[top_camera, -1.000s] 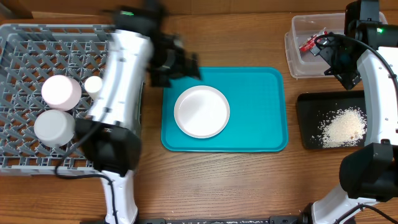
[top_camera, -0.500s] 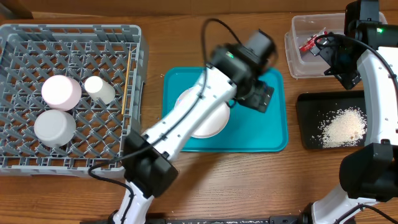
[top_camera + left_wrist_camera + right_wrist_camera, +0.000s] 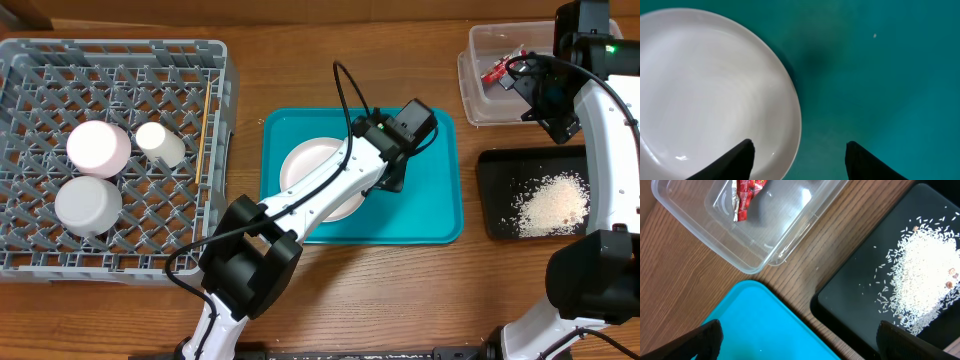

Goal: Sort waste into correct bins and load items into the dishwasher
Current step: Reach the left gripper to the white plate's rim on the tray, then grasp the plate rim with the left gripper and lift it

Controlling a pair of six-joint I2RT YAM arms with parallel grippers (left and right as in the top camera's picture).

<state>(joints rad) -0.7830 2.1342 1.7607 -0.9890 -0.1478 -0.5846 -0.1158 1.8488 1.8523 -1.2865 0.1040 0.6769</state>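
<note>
Well off to the left gripper's (image 3: 799, 152) left stands the dish rack (image 3: 120, 60). Its half-spread jaws straddle the large white plate's (image 3: 705, 80) rim on the teal tray (image 3: 880, 75), pinching nothing. The right gripper (image 3: 800, 330) hangs wide open, with the red wrapper (image 3: 746, 195) in the clear tub (image 3: 755, 267) and the rice (image 3: 925, 280) ahead. A second ago the left arm was beside the rack, jaws wider.
</note>
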